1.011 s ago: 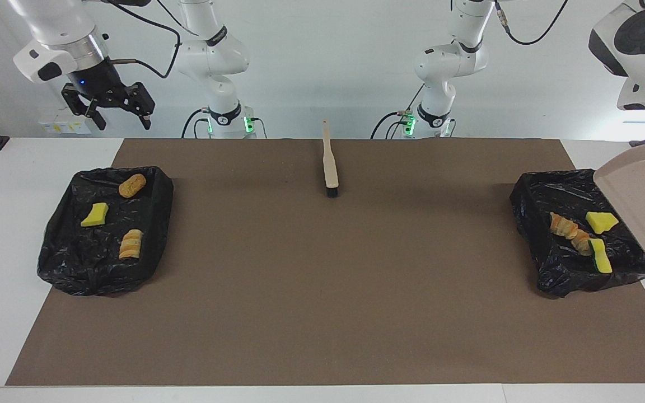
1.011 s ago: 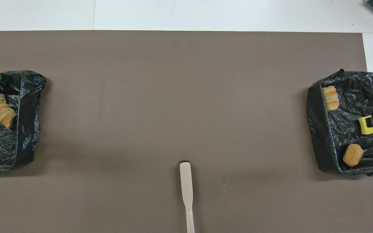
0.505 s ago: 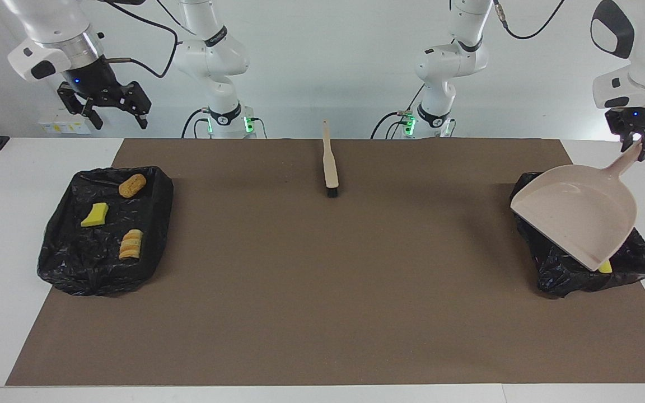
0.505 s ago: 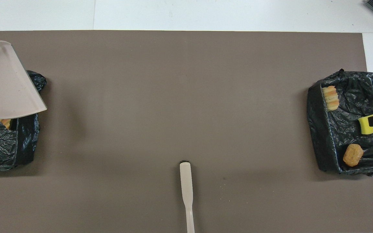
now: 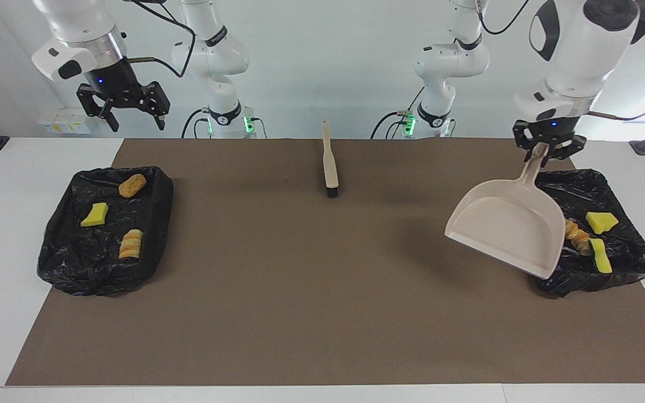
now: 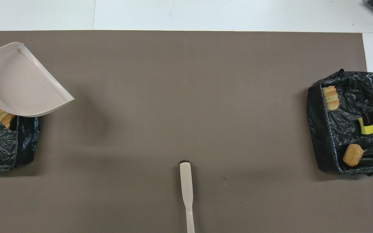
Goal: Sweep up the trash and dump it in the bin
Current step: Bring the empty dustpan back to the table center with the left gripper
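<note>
Left gripper [image 5: 546, 151] is up in the air over the edge of the black bag-lined bin at the left arm's end of the table [image 5: 625, 254], fingers clamped on the tip of the handle of the beige plastic dustpan [image 5: 504, 229]. The pan hangs tilted, handle up, mouth down and pointing toward the middle of the brown mat [image 5: 322, 291], its blade over the bin's rim and the mat just beside it; the scoop looks empty. In that bin: a plain yellow sponge scrap [image 5: 601, 221], a yellow-and-green sponge scrap [image 5: 599, 256], and ridged orange-beige lumps [image 5: 577, 236] partly hidden by the pan, so I can't count them. Right gripper [image 5: 122, 109] hangs waiting with fingers spread wide, holding nothing, above the table near the second black bag-lined bin at the right arm's end [image 5: 65, 263]. That bin holds an orange-brown lump [image 5: 132, 185] nearest the robots, a yellow sponge scrap [image 5: 95, 215] in the middle, and a pale ridged beige lump [image 5: 131, 244] farthest from them. The beige long-handled brush [image 5: 330, 162] lies flat on the mat midway between the two bins, close to the robots' edge, dark bristle end pointing away from them, well apart from both grippers. No scraps visible on the mat itself.
</note>
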